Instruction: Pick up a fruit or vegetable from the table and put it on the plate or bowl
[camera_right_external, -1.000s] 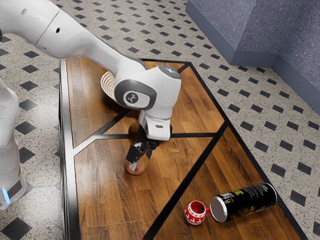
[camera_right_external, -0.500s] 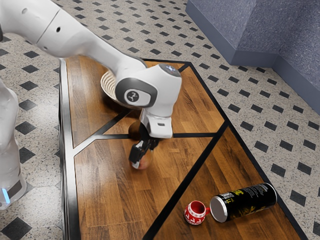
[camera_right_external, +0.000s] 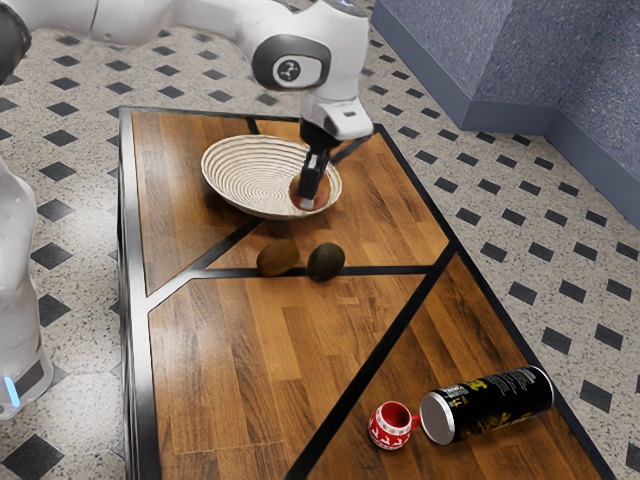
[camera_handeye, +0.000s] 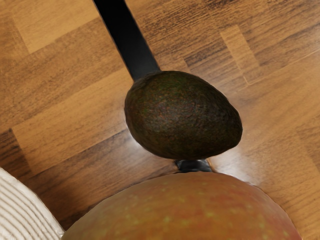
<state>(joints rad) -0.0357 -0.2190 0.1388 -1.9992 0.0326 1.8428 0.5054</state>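
A reddish apple-like fruit (camera_right_external: 298, 188) hangs over the near right part of the ribbed white bowl (camera_right_external: 235, 165), just above its inside. My gripper (camera_right_external: 306, 203) is shut on it, black fingers pointing down. The same fruit (camera_handeye: 185, 207) looms blurred right under my hand in the wrist view. Beyond it there lies a dark avocado (camera_handeye: 182, 116) on the wood, with the bowl's rim (camera_handeye: 20, 215) at the corner. On the table in front of the bowl rest a brown fruit (camera_right_external: 277, 257) and the avocado (camera_right_external: 325, 261), side by side.
A red mug (camera_right_external: 391, 427) and a black can (camera_right_external: 487, 402) on its side lie near the table's front right corner. The wooden tabletop (camera_right_external: 250, 370) has black inlay lines. Patterned floor surrounds the table; a grey wall stands at the back right.
My gripper lifted the reddish fruit off the table's middle and carried it up and back, over the bowl. The brown fruit and avocado stayed put.
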